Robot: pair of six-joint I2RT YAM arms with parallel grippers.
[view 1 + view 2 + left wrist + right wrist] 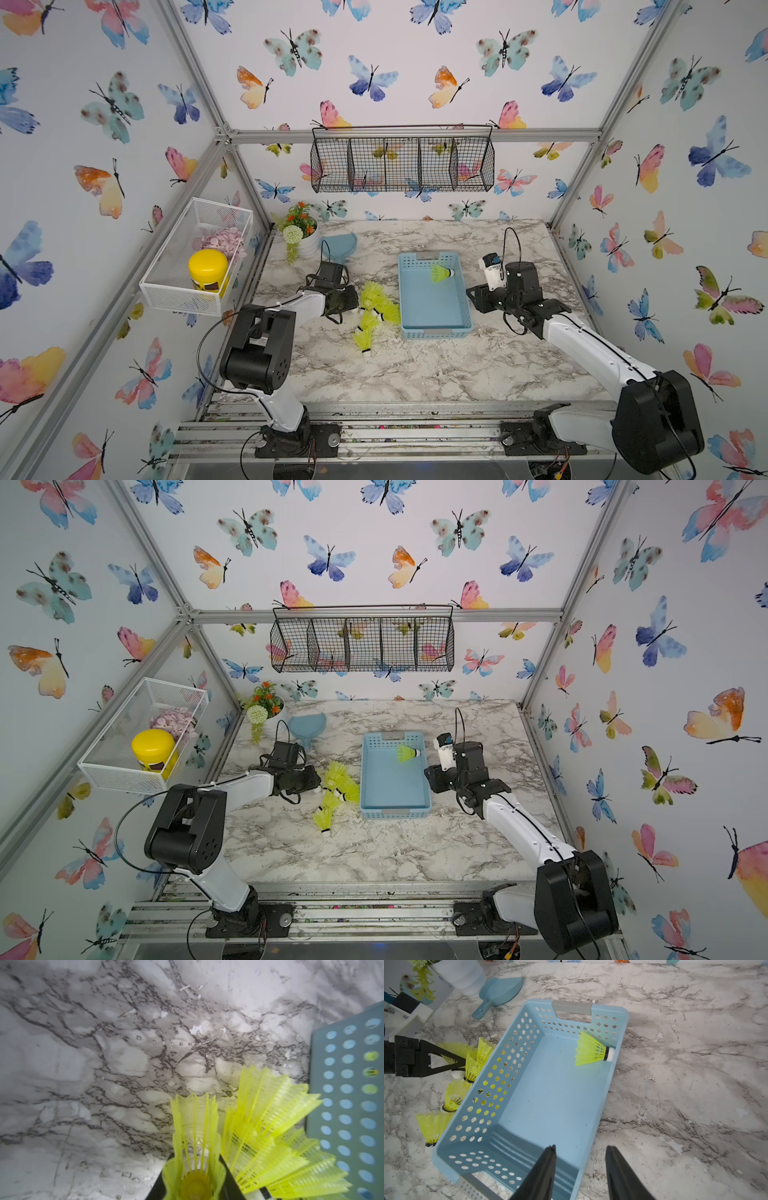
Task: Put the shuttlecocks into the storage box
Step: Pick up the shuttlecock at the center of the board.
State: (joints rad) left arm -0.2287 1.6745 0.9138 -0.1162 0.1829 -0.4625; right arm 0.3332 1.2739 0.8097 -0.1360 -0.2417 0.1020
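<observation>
One shuttlecock (441, 273) lies in the box (436, 332), in its upper right corner in both top views. It is on its side, with the white tip toward the right wall. The box stands in the middle of the table (415, 374).

You find the other shuttlecocks (376, 303) in a heap just left of the box, and the nearest ones touch its left wall. One more (363, 341) lies a little lower in the frame, near the heap. I cannot count the heap surely, because the skirts overlap.

Your left claw (195, 1156) is low at the left side of this heap. In the left wrist view, a shuttlecock (195, 1126) sits between its two fingers at the bottom centre of the frame. Both fingers press on its skirt, so the claw is closed on it. More skirts fan out at the lower right, beside the box wall.

Your right claw (581, 1147) hangs over the right edge of the box. In the right wrist view, its fingers stand apart at the bottom of the frame, with nothing between them.

A scoop (338, 245) and a plant pot (309, 247) stand at the upper left of the table.
</observation>
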